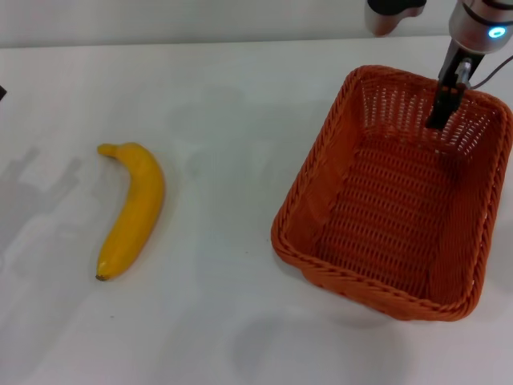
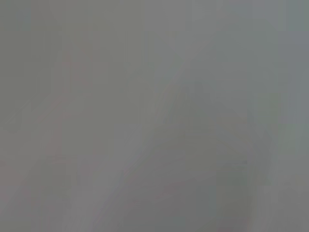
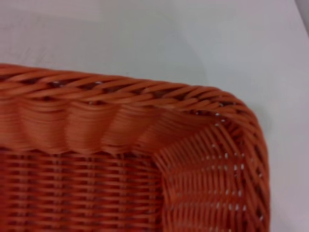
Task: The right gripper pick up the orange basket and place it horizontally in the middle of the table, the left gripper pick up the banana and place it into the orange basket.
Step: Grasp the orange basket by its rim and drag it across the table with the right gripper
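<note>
The orange basket (image 1: 317, 172) fills the right side of the head view, empty, its long side running away from me and slightly skewed. My right gripper (image 1: 440, 119) comes down from the top right, one black finger inside the basket's far wall, gripping that rim. A faint shadow lies detached in front of the basket, so it seems to hang just above the table. The right wrist view shows a corner of the basket (image 3: 120, 92) with its braided rim close up. The yellow banana (image 1: 135, 210) lies on the left, stem at the far end. My left gripper is out of view.
White tabletop stretches between the banana and the basket. A grey rounded part of the right arm shows at the far edge. The left wrist view shows only plain grey.
</note>
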You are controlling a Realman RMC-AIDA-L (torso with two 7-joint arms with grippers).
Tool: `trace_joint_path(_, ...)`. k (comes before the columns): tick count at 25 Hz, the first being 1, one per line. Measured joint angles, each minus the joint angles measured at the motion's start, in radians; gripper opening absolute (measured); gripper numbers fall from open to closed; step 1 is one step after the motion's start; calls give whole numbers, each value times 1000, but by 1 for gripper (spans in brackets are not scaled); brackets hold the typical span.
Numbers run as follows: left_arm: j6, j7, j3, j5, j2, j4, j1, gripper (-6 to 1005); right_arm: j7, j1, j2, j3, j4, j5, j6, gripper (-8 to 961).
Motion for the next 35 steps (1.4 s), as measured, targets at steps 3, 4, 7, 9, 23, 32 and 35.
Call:
trace_joint_path(3, 0, 1, 0, -2, 0, -1, -1, 889, -11, 1, 0, -1, 0, 3, 38, 839)
trace_joint_path(4, 0, 1, 0, -3, -1, -1, -1, 889, -15, 0, 0, 0, 0, 4, 50, 831)
trace_joint_path(7, -1, 4, 0, -6, -1, -2, -3, 889, -22, -5, 0, 3, -9, 16, 84, 807)
trace_joint_path(9, -1, 7, 0, -7, -1, -2, -8, 889, -22, -6, 1, 2, -11, 22, 91, 774)
trace_joint_path(23, -1, 10, 0, -2, -1, 3, -14, 889, -14, -8, 1, 7, 34, 28, 61, 373)
trace_joint_path(32, -3, 12, 0, -3, 1, -1, -16, 889, 1, -23, 1, 31, -10, 37, 94, 343)
trace_joint_path(35, -12, 12, -1, -6, 0, -1, -13, 889, 5, -35, -3, 81, -82, 36, 147, 324)
